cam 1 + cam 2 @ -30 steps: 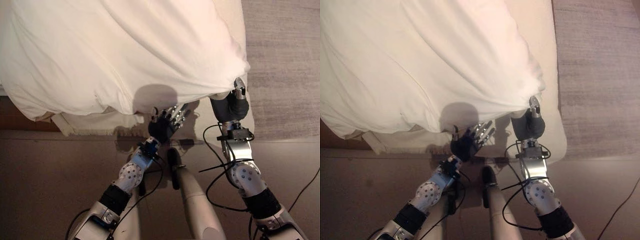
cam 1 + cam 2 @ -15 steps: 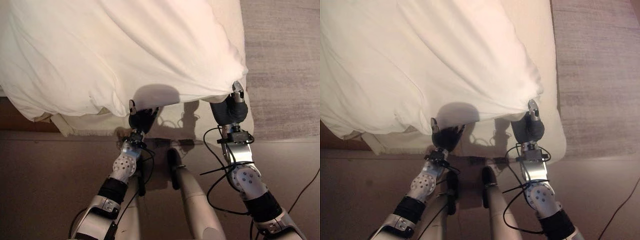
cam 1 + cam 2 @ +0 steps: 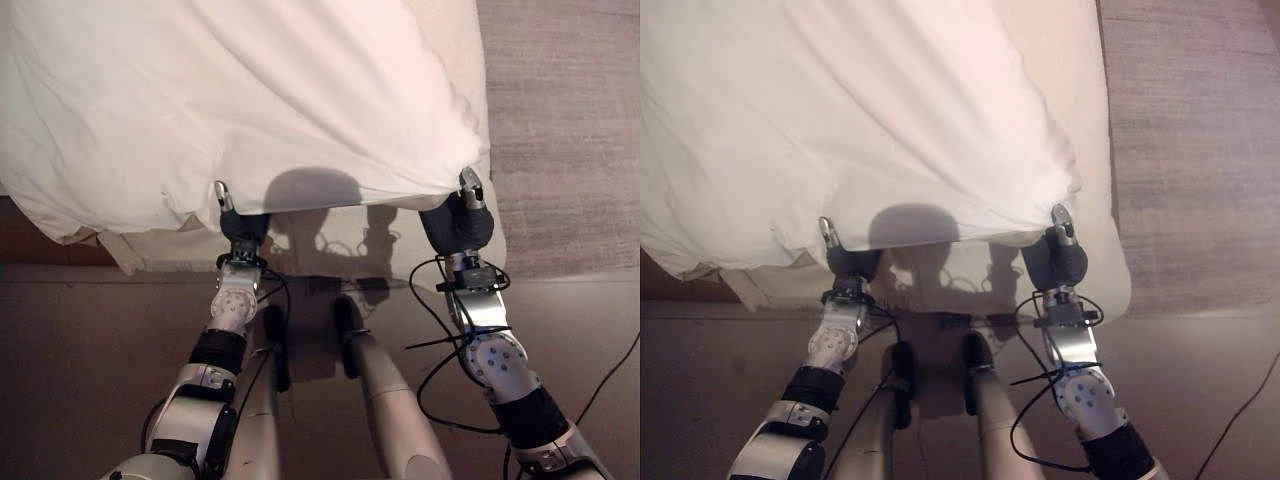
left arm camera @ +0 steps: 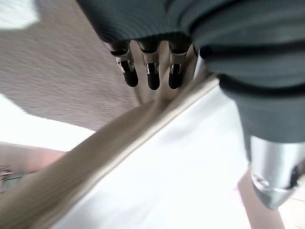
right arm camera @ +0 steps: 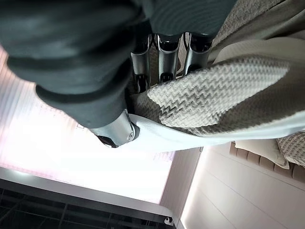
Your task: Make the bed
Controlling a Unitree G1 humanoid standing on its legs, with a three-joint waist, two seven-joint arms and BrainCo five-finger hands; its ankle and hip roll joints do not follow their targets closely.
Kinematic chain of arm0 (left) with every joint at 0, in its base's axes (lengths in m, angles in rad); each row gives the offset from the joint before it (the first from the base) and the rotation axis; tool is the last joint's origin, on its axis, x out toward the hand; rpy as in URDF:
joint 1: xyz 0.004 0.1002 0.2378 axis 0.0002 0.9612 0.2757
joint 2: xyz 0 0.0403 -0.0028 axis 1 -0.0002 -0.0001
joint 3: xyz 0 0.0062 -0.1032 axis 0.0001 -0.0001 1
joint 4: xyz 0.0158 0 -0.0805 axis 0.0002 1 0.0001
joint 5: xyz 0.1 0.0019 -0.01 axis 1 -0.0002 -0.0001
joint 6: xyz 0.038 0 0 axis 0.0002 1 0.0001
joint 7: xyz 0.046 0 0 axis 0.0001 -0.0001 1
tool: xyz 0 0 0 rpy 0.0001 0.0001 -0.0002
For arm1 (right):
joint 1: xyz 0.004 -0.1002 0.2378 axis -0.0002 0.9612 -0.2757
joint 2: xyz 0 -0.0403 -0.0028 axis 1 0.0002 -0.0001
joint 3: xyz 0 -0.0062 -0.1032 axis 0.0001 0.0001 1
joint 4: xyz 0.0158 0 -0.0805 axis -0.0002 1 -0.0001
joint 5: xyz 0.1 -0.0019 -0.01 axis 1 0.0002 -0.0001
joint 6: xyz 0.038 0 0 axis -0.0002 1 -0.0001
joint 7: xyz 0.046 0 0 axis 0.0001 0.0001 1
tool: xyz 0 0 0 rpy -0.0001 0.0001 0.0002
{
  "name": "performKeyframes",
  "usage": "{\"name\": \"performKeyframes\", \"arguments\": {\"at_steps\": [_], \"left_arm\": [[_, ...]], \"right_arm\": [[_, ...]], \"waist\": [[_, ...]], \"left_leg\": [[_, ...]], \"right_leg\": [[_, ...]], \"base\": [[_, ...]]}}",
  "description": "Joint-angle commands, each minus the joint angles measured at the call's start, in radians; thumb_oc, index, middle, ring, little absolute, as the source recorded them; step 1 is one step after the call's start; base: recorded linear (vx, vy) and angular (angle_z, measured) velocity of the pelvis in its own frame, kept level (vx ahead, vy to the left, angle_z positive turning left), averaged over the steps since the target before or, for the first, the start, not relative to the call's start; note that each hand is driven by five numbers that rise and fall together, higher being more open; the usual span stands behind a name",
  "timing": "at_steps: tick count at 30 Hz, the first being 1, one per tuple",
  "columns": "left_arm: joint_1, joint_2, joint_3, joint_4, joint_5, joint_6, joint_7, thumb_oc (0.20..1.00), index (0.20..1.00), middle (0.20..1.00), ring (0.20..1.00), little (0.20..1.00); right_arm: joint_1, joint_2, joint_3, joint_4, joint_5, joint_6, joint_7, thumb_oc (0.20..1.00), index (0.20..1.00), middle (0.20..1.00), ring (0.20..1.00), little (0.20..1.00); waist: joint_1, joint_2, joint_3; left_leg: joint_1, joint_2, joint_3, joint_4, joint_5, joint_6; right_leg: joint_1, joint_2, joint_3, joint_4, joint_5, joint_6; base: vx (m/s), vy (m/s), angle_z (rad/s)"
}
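White and puffy, the duvet [image 3: 250,100] lies bunched over the bed [image 3: 1095,255], its near edge hanging just past the foot end above the brown floor [image 3: 90,360], with a grey rug [image 3: 570,130] off to the right. The left hand [image 3: 238,222] sits at that edge left of centre, fingers [image 4: 152,76] spread at the folded hem and thumb on the other side of the cloth, not yet pinching it. The right hand [image 3: 1058,255] is at the duvet's near right corner, its fingers [image 5: 167,64] bent against a zigzag-weave blanket [image 5: 214,95] and the white sheet, gripping them against the thumb.
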Motion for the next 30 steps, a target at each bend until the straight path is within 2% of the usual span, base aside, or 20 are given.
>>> {"name": "performKeyframes", "arguments": {"at_steps": [1,11,22,23,24,30], "left_arm": [[0.003,0.098,0.124,0.066,-0.046,-0.127,0.038,1.0,1.0,1.0,1.0,1.0],[0.002,0.233,0.249,0.129,-0.035,-0.205,0.162,1.0,1.0,1.0,1.0,1.0],[-0.01,0.288,0.297,0.164,0.006,-0.264,0.283,1.0,1.0,1.0,1.0,1.0],[-0.006,0.288,0.296,0.161,0.014,-0.265,0.285,0.52,0.52,0.52,0.52,0.52],[-0.002,0.287,0.297,0.157,0.021,-0.267,0.288,0.2,0.2,0.2,0.2,0.2],[0.086,0.257,0.276,0.048,0.075,-0.25,0.25,0.2,0.2,0.2,0.2,0.2]], "right_arm": [[0.098,-0.012,-0.151,-0.132,-0.033,-0.071,0.047,0.2,0.2,0.2,0.2,0.2],[0.125,-0.039,-0.198,-0.118,-0.04,-0.072,0.007,0.2,0.2,0.2,0.2,0.2],[0.136,-0.035,-0.197,-0.11,-0.036,-0.091,-0.033,0.2,0.2,0.2,0.2,0.2],[0.138,-0.035,-0.196,-0.107,-0.036,-0.09,-0.037,0.2,0.2,0.2,0.2,0.2],[0.137,-0.034,-0.195,-0.103,-0.036,-0.091,-0.038,0.2,0.2,0.2,0.2,0.2],[0.148,-0.006,-0.189,-0.076,-0.049,-0.096,-0.057,0.2,0.2,0.2,0.2,0.2]], "waist": [[-0.027,0.028,-0.096],[-0.021,0.044,-0.094],[-0.019,0.052,-0.086],[-0.019,0.053,-0.086],[-0.018,0.054,-0.086],[-0.009,0.067,-0.079]], "left_leg": [[-0.014,-0.001,0.011,0.015,-0.017,-0.032],[-0.011,0.002,0.011,0.017,-0.015,-0.038],[0.001,0.0,0.006,0.008,-0.008,-0.042],[0.005,0.0,0.004,0.003,-0.008,-0.041],[0.007,-0.001,0.003,0.002,-0.006,-0.043],[0.048,-0.012,-0.007,-0.051,0.021,-0.046]], "right_leg": [[-0.01,0.013,-0.01,-0.086,0.08,0.079],[-0.002,0.007,-0.02,-0.086,0.077,0.078],[0.014,0.002,-0.025,-0.093,0.077,0.078],[0.017,0.004,-0.025,-0.094,0.077,0.078],[0.022,0.004,-0.025,-0.096,0.077,0.077],[0.063,0.007,-0.024,-0.129,0.079,0.074]], "base": [[0.0,0.0,0.0],[0.0,0.0,-0.01],[0.0,0.0,0.0],[0.0,0.0,0.0],[0.0,0.0,0.0],[0.0,-0.028,0.02]]}}
